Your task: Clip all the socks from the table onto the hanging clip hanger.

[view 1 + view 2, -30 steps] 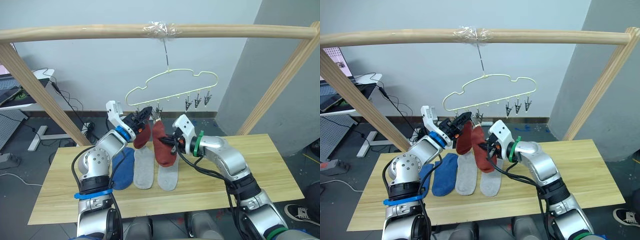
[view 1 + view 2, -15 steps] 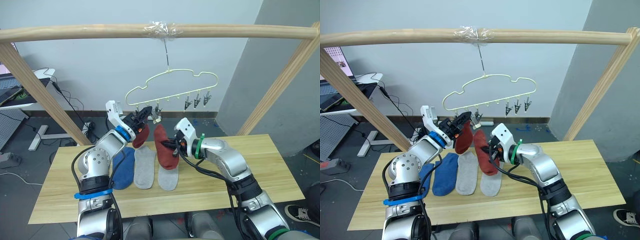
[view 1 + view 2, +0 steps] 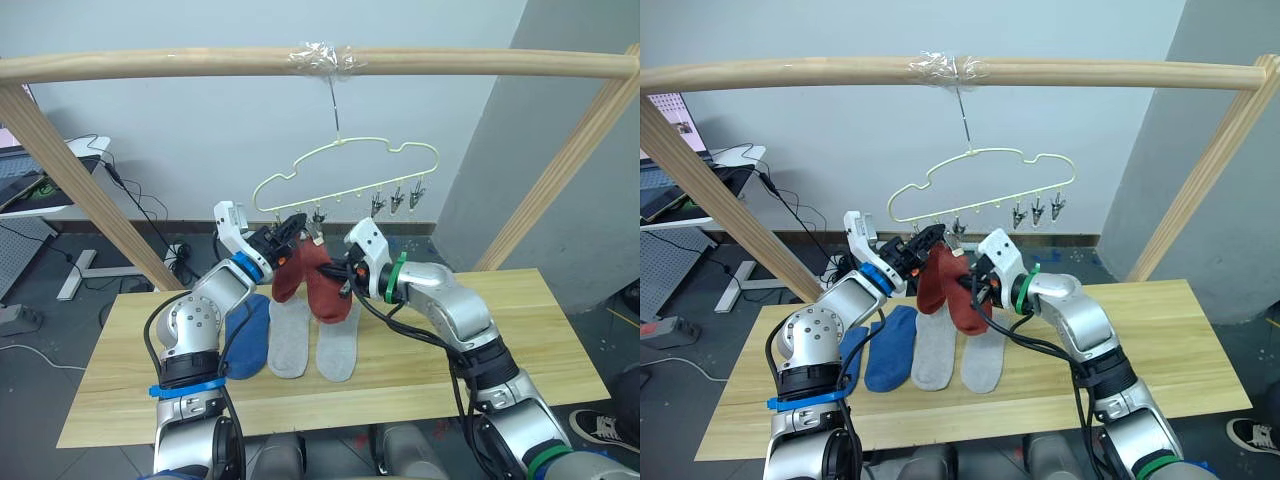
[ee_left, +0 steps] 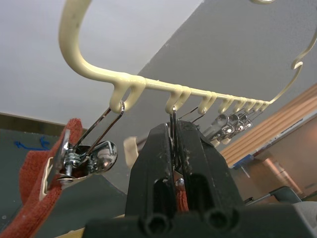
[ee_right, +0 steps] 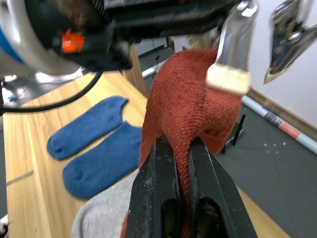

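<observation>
Hanging from the taped wooden pole [image 3: 300,62], the clip hanger [image 3: 345,172] sits well above the surface [image 3: 520,340] in the left eye view. One rust sock [image 3: 288,272] dangles from the hanger's left end. The left gripper [image 3: 292,226] reaches up among the clips there, and the right gripper [image 3: 342,277] holds a second rust sock [image 3: 326,288] just beside the first. Three free clips [image 3: 398,197] hang at the hanger's right end with open air around them. On the surface lie two blue socks [image 3: 243,335] and two grey socks [image 3: 312,335], near its middle, close to the back edge; bare planks spread wide to the right.

In the left wrist view, the left gripper [image 4: 174,148] is pinched shut on a metal clip [image 4: 173,130] hanging from the hanger's rail [image 4: 163,85]. The next clip [image 4: 81,156] bites the rust sock's [image 4: 37,191] edge.

In the right wrist view, the right gripper [image 5: 182,163] is closed narrowly on a fold of the rust sock [image 5: 185,106], whose top meets a clip [image 5: 232,57]. Below, the blue socks [image 5: 94,141] lie side by side on the surface [image 5: 25,163], beside a grey sock [image 5: 101,215].
</observation>
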Motion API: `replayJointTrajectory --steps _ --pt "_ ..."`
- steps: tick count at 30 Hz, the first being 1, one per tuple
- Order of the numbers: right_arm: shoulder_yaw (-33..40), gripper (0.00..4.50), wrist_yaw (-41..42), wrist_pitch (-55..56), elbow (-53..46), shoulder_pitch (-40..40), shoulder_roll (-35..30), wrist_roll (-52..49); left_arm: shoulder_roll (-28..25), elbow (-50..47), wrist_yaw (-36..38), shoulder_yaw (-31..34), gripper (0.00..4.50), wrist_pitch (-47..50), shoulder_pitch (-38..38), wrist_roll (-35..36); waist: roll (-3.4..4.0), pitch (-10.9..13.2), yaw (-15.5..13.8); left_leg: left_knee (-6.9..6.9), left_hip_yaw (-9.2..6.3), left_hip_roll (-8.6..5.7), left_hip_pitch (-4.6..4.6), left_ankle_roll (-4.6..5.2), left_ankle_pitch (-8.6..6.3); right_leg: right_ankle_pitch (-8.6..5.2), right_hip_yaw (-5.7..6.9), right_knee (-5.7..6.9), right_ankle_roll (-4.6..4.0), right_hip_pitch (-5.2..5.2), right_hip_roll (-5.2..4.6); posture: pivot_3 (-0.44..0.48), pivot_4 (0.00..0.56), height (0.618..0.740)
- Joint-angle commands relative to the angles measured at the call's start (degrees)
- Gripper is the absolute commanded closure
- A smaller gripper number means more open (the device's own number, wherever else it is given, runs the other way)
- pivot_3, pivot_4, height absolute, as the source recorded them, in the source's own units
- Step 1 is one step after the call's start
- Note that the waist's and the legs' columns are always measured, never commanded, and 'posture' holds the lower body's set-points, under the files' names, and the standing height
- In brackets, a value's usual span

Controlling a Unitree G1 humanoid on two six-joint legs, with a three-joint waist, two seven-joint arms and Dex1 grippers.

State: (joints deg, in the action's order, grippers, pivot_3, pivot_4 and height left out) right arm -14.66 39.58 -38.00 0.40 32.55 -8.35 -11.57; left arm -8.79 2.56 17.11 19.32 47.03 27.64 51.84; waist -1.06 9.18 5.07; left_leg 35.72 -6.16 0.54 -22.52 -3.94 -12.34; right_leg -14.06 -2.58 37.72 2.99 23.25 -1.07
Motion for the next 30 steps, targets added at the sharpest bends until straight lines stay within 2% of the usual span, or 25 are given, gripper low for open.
replayJointTrajectory --steps 1,3,11,17,18,20,24,27,30 --pt "0.8 4.48 -0.5 0.4 -0.8 1.2 0.6 -1.1 -0.4 -1.6 1.0 -1.1 4.5 -1.0 -0.4 -0.7 0.01 0.0 0.0 0.0 0.0 0.0 0.0 0.0 0.0 0.0 0.0 0.0 0.0 0.0 0.0 -0.055 0.138 0.74" --pt "0.5 4.48 -0.6 0.5 -0.7 1.0 0.6 -1.0 -0.8 -2.6 2.7 -2.1 4.5 -1.4 -0.7 -1.0 0.01 0.0 0.0 -0.01 0.0 0.0 -0.01 0.0 0.0 0.0 0.0 -0.01 0.0 0.01 0.0 -0.055 0.138 0.74" --pt "-0.9 4.5 -0.6 0.4 -2.1 -0.6 0.3 -1.2 -1.4 -3.5 2.2 -0.8 2.07 -1.1 -1.9 0.5 0.01 0.1 -0.1 -0.01 -0.01 0.0 -0.12 0.0 0.0 0.0 0.02 -0.06 0.0 0.07 -0.01 -0.046 0.138 0.74" --pt "-0.5 4.5 -1.3 -2.7 -3.8 -1.6 3.0 -4.1 -3.2 -8.4 1.0 0.1 0.26 0.9 -5.1 2.1 0.01 0.1 -0.1 -0.1 -0.04 0.02 -0.14 0.0 0.0 -0.01 0.04 -0.08 -0.02 0.12 -0.01 -0.036 0.139 0.74" --pt "-0.3 4.5 -1.4 -3.4 -3.6 -1.7 3.6 -4.7 -4.2 -9.5 1.0 -0.3 0.02 1.9 -5.9 2.1 0.01 0.1 -0.1 -0.12 -0.03 0.03 -0.15 0.0 0.0 -0.01 0.03 -0.08 -0.02 0.14 -0.01 -0.036 0.139 0.74" --pt "0.8 4.5 -1.7 -4.9 -2.5 -1.8 5.2 -6.6 -5.9 -11.7 1.6 -0.5 0.02 4.1 -7.4 3.7 0.02 0.1 -0.1 -0.13 -0.04 0.03 -0.16 0.0 0.0 -0.01 0.04 -0.08 -0.02 0.16 -0.01 -0.026 0.139 0.74" --pt "2.3 3.4 -2.0 -6.5 -0.4 -1.4 6.5 -8.3 -9.7 -15.3 2.6 -2.0 0.0 5.5 -9.6 2.8 0.03 0.1 -0.3 -0.15 -0.05 0.03 -0.16 0.0 0.0 -0.02 0.05 -0.08 -0.04 0.16 -0.01 -0.014 0.134 0.74" --pt "1.3 2.38 -1.8 -6.1 0.5 -1.1 5.5 -7.4 -10.6 -16.0 2.5 -1.7 0.0 5.2 -10.2 2.9 0.03 0.1 -0.5 -0.14 -0.04 0.03 -0.17 0.0 0.0 -0.03 0.05 -0.09 -0.06 0.17 -0.02 -0.007 0.129 0.74" --pt "-0.1 1.31 -1.9 -4.3 0.9 -1.7 3.2 -5.4 -11.3 -16.8 2.9 -3.7 0.0 3.3 -11.5 -0.3 0.03 0.1 -0.6 -0.14 -0.04 0.02 -0.18 0.0 0.0 -0.04 0.06 -0.1 -0.07 0.17 -0.02 -0.006 0.128 0.74"
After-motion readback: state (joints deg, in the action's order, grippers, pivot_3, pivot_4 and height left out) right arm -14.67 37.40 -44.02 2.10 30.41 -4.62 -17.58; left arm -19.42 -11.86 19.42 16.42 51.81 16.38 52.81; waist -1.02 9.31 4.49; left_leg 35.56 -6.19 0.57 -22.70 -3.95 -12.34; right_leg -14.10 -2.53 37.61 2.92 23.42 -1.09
